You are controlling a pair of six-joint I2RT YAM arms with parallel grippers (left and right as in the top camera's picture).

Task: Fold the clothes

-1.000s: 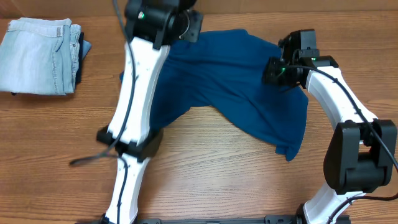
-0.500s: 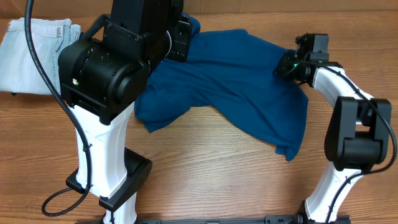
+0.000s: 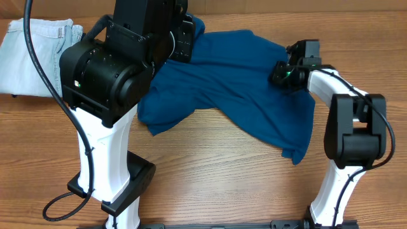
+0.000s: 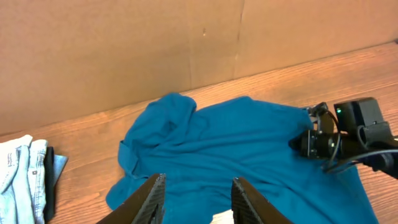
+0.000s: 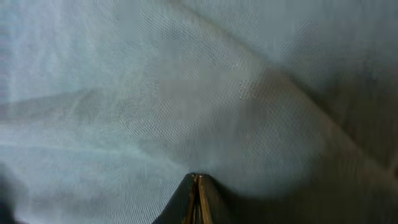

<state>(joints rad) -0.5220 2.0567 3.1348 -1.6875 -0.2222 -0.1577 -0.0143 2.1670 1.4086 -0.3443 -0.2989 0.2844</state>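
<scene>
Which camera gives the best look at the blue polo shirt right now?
Overhead: the shirt shows nearly whole, with only one side hidden under the left arm. Left wrist crops its near edge; right wrist shows only close-up knit.

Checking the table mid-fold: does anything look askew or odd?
The teal polo shirt lies crumpled and skewed rather than flat: its left side is bunched in folds, and a corner sticks out at lower right. The folded jeans look tidy.

Shirt (image 3: 241, 83) on the table (image 3: 210, 184), toward its far side, jeans (image 3: 28, 54) far left, well apart
</scene>
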